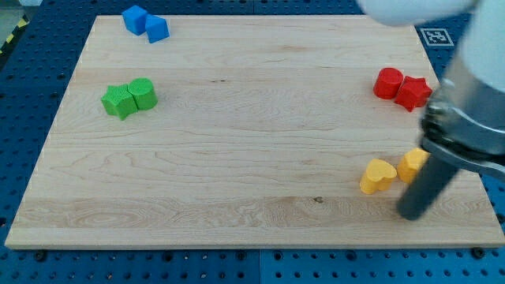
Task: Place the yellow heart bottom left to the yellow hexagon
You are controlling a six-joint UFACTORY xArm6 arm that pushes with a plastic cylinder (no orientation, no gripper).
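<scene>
Leaning in from the view's upper right, the arm (473, 95) fills that corner as a blurred grey and white bulk, and its dark rod slants down toward the view's bottom left onto the wooden board (237, 158). My tip (410, 214) rests on the board just to the right of and slightly below the yellow heart (378, 176), close to it but with a sliver of wood between them. The rod has no jaws; it is a single straight piece touching only the board. The yellow hexagon (411, 165) sits just right of the heart, touching it, partly hidden behind the rod. Above them near the right edge, a red cylinder (387, 83) touches a red star (413, 92). At the left, a green star (119, 101) touches a green cylinder (143, 93). At the top left, two blue blocks (145, 23) sit together.
</scene>
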